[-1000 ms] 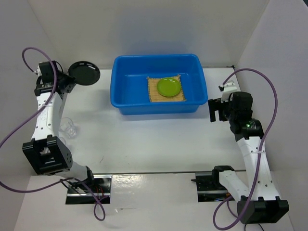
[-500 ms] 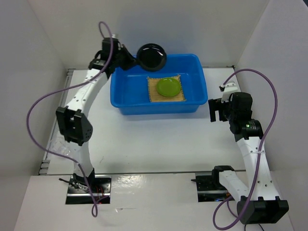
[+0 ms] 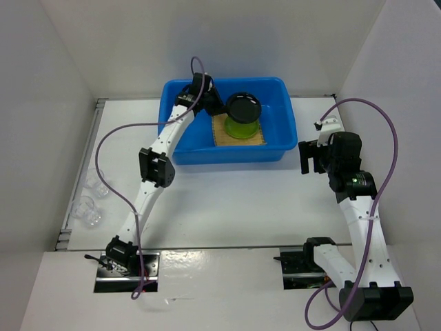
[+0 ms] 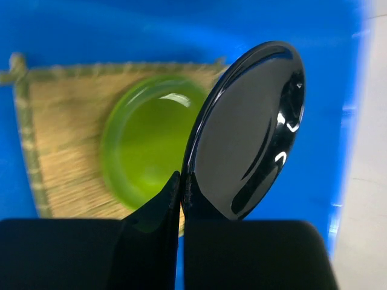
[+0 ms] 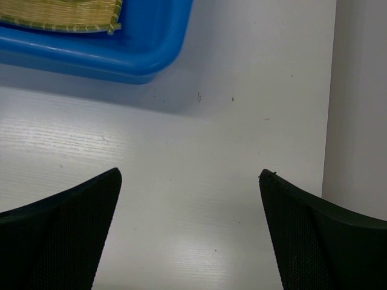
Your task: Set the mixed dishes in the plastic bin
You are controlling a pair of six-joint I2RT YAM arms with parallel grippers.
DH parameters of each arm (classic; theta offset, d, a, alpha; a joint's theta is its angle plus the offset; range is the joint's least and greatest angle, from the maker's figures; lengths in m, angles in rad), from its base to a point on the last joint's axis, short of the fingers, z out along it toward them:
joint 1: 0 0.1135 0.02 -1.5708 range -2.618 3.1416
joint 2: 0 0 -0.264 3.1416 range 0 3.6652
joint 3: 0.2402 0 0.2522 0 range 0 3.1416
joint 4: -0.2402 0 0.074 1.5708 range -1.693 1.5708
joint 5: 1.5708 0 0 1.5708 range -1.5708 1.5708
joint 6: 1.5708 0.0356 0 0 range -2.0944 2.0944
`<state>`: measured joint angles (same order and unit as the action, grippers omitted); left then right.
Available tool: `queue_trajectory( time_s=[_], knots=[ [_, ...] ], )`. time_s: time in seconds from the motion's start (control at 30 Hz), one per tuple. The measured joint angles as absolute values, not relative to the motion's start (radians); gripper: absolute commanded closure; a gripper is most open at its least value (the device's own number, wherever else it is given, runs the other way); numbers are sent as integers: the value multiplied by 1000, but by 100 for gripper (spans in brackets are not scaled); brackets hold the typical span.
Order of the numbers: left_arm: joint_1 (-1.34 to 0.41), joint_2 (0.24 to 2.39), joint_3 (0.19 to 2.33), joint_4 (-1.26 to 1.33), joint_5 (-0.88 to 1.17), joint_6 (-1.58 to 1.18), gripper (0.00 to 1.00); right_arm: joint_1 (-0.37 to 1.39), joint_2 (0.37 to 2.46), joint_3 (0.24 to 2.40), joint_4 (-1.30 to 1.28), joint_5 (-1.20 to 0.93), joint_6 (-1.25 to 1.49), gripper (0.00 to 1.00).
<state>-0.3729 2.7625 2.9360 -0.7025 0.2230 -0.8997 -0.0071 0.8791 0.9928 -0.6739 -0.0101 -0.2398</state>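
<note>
The blue plastic bin (image 3: 180, 131) stands at the back middle of the table. In it lies the tan bamboo mat (image 3: 219, 132) with the lime-green plate (image 3: 240, 128) on it. My left gripper (image 3: 222, 107) is shut on the rim of the black plate (image 3: 244, 108) and holds it over the green plate inside the bin. In the left wrist view the black plate (image 4: 248, 133) stands tilted on edge above the green plate (image 4: 148, 142) and mat (image 4: 57, 139). Two clear cups (image 3: 88, 201) sit at the table's left edge. My right gripper (image 3: 311, 157) is open and empty, right of the bin.
White walls enclose the table on the left, back and right. The bin's corner (image 5: 151, 54) and a mat edge show in the right wrist view, with bare table below. The arm bases sit at the near edge.
My left arm has swung from the table's far left to over the bin, carrying the black plate, which now hangs over the green plate. The right arm has not moved.
</note>
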Motion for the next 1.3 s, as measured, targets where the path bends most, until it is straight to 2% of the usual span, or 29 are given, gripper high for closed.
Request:
queue_trajectory(
  time_s=[0.17, 0.47, 0.57, 0.6, 0.7, 0.73, 0.77, 1.0, 1.13, 1.3],
  knots=[
    [-377, 2877, 3052, -801, 225, -909, 100, -7, 879, 992, -673, -10, -240, 1],
    [-385, 2974, 3088, -852, 232, -933, 99, -7, 879, 992, -673, -10, -240, 1],
    [-387, 2977, 3095, -854, 234, -945, 76, -7, 879, 992, -673, -10, -240, 1],
    [-388, 2977, 3099, -859, 229, -944, 59, -7, 879, 992, -673, -10, -240, 1],
    [-390, 2975, 3103, -861, 225, -954, 23, -7, 879, 992, -673, -10, -240, 1],
    [-390, 2969, 3103, -861, 228, -954, 5, -7, 879, 992, -673, -10, -240, 1],
    [-391, 2959, 3103, -863, 228, -952, 0, -7, 879, 992, -673, -10, -240, 1],
    [-396, 2759, 3102, -973, 140, -857, 0, -7, 879, 992, -673, -10, -240, 1],
    [-393, 2504, 3088, -1059, 22, -753, 0, -7, 873, 987, -673, -10, -239, 1],
    [-372, 2094, 2836, -1116, -197, -674, 0, -7, 843, 987, -672, -11, -239, 1]
  ],
)
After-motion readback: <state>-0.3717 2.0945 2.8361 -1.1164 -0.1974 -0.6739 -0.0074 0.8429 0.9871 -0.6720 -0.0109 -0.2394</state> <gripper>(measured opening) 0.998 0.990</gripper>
